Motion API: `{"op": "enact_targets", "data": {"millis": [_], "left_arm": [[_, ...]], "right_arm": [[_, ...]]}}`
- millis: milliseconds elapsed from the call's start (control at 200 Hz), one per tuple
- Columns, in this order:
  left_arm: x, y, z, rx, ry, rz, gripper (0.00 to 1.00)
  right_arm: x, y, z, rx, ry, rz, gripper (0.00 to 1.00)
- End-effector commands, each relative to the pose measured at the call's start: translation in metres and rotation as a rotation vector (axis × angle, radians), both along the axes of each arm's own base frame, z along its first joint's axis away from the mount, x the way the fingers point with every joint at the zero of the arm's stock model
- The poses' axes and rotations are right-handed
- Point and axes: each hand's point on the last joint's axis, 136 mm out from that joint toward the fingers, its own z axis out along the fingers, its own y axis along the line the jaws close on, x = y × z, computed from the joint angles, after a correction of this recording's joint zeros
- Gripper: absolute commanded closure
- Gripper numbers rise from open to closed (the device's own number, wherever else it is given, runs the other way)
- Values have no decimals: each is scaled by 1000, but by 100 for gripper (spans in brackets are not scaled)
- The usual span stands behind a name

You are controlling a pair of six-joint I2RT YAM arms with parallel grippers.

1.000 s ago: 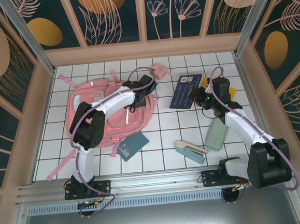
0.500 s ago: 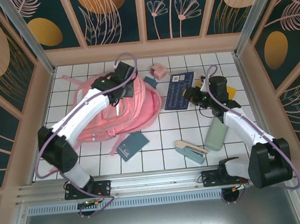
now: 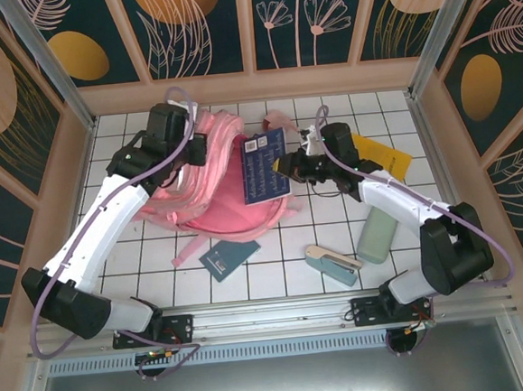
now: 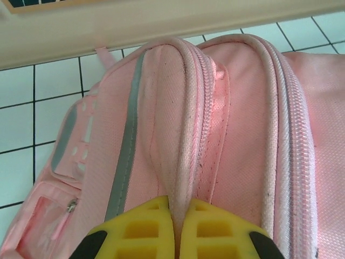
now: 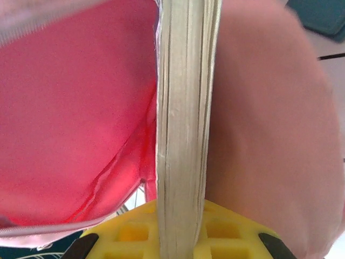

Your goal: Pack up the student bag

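Nearest the arm bases, on the white tiled counter (image 3: 318, 218), lie a teal notebook (image 3: 230, 257), a stapler (image 3: 330, 264) and, to its right, a pale green case (image 3: 376, 238); the stapler's end touches the case, and the notebook lies apart. Beyond the notebook, the bag (image 3: 217, 203) occupies the left-centre of the counter, with a pink strap trailing toward the near edge and its upper end lifted toward the far left. The left tool (image 3: 204, 150) is clenched on that upper end; in the left wrist view the left tool (image 4: 177, 208) pinches a piped seam of the bag (image 4: 161, 108) between its yellow fingers (image 4: 143, 232), beside a grey reflective stripe. The right tool (image 3: 291, 168) grasps a dark blue book (image 3: 264, 166), held tilted over the right part of the bag. In the right wrist view the book (image 5: 183, 135) stands edge-on in the right tool (image 5: 180, 226), with pink fabric of the bag (image 5: 70, 108) on either side of its pages. Farther back, a small pink pouch (image 3: 278, 120) sits just beyond the book, and a yellow item (image 3: 381, 154) lies to the right of the right arm.
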Motion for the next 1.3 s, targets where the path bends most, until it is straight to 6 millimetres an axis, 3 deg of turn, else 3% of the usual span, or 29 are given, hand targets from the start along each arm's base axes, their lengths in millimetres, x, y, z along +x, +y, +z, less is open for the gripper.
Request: {"op": "enact_targets", "data": {"millis": [0,200,390,565,956,1186,1246,1296], "left_arm": [[17,-19,50,-169,-153,-18,100],[25,-27,41,-259,-105,-22,100],[27,-40,49,-360,-76,-71,100],[25,-46,58,-423,-62,-104,100],[20,-41,76,-557,-40,-135,100],[23,-40,76,-585,-37,-136,100],[24,-37,76,-588,-41,-126,100],[25,-35,76,-600,-48,-117,100]], "right_arm": [[7,11,32,57,-28,-19,100],[5,4,38,74,33,-104,100],[12,22,41,71,64,-125,100],[23,59,28,48,54,-117,100],[79,120,-10,44,56,-198,100],[90,182,-40,-7,95,-150,100],[89,199,-46,-6,97,-123,93],[88,210,-49,-10,100,-106,76]]}}
